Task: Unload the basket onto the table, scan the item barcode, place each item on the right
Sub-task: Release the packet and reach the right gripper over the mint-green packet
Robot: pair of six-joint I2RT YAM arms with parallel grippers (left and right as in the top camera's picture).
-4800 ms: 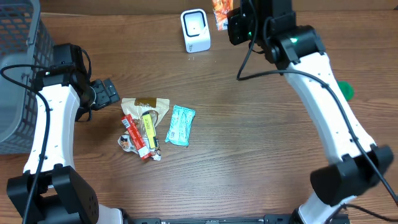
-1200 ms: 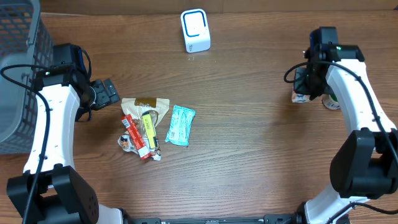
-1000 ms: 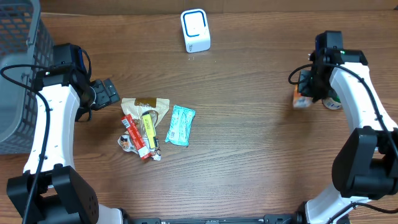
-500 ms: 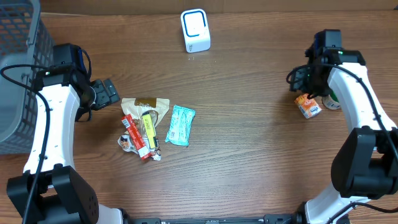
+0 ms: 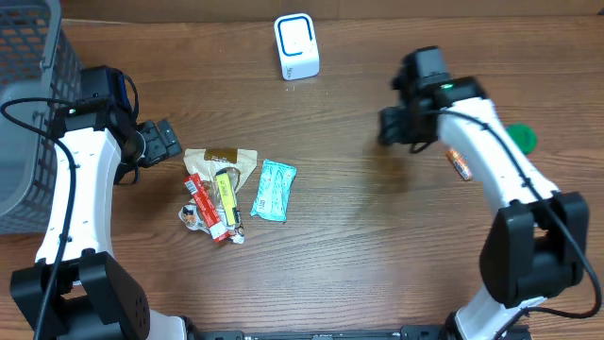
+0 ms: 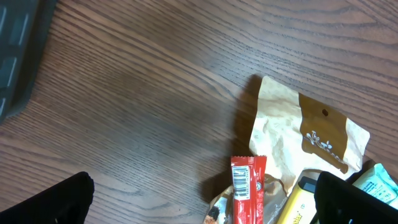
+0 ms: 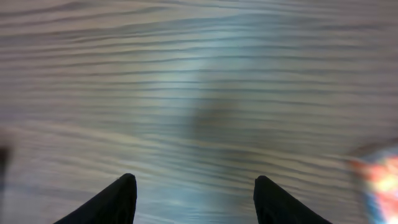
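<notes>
A mock shop checkout on a wooden table (image 5: 359, 264): white barcode scanner (image 5: 296, 45), grey basket (image 5: 28, 94), heaped snack packets (image 5: 231, 189).

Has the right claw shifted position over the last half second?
Yes. The right claw has swung left, open and empty, closer to the white scanner and away from the orange packet lying on the table.

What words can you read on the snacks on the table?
Only "The" can be read for sure.
Tan pouch: curly white writing on its brown label, starting with "The".
Red bar: a barcode, but the numbers are too tiny.
Teal packet: print too small to read.
Orange snack: too small and blurred to read.
</notes>
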